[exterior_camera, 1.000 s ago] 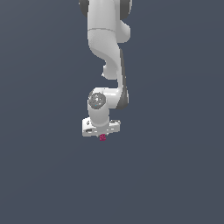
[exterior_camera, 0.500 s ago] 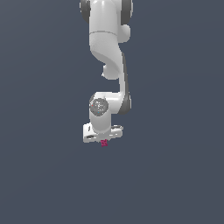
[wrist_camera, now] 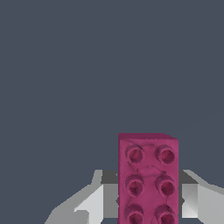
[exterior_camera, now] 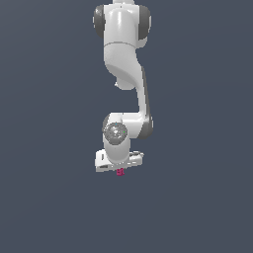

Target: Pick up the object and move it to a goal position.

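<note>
The magenta-pink studded brick (wrist_camera: 148, 175) sits between my two fingers in the wrist view, one grey pad (wrist_camera: 109, 199) pressed to one long side and the other pad (wrist_camera: 189, 199) to the opposite side. In the exterior view the brick (exterior_camera: 120, 172) shows as a tiny pink spot just under the white hand. My gripper (exterior_camera: 119, 168) is shut on the brick; it also shows in the wrist view (wrist_camera: 148, 199). The fingertips are mostly hidden by the hand in the exterior view.
The white arm (exterior_camera: 123, 64) comes down from the top of the exterior view to the gripper. Only a plain dark grey-blue surface (exterior_camera: 49, 197) lies around it. No goal marker shows.
The gripper, with the brick in it, has moved steadily lower in the exterior view over the last second. The grip on the brick looks unchanged.
</note>
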Robot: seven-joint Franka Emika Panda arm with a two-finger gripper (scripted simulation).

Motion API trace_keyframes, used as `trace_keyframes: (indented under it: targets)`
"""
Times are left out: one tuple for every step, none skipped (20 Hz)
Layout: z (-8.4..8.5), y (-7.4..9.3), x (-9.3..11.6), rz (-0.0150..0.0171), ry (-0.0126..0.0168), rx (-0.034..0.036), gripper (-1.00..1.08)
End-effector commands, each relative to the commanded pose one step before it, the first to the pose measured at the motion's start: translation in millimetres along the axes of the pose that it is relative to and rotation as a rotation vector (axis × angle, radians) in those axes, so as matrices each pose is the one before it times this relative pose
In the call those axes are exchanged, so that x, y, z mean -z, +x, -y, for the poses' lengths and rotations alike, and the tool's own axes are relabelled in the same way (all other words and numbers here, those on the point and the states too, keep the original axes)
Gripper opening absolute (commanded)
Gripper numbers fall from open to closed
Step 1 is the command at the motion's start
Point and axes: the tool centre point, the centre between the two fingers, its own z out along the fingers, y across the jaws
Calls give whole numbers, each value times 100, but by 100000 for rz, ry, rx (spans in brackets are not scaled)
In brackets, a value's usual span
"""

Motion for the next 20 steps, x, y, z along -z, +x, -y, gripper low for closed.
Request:
trace_keyframes:
  targets:
    - [114,1235,83,-25,-14,-22,-100]
    - [40,421,19,0,0,0,-100]
    - [36,389,17,0,0,0,-100]
    - [32,358,15,0,0,0,-100]
    - [28,329,13,0,0,0,-100]
    - [25,301,12,0,0,0,-100]
    - [22,274,10,0,0,0,-100]
    - [19,249,9,0,0,0,-100]
    - [17,225,8,0,0,0,-100]
    - [15,202,7,0,0,0,-100]
    - [13,179,6,0,0,0,-100]
    - [11,157,5,0,0,0,-100]
    - [9,135,4,0,0,0,-100]
    - [7,115,3,0,0,0,-100]
    - [5,94,2,0,0,0,-100]
    - [2,74,1,0,0,0,-100]
    - [0,55,0,0,0,0,-100]
    - [-2,35,-1,0,0,0,-100]
    - [-4,16,-2,0,0,0,-100]
    - [-3,1,-1,0,0,0,-100]
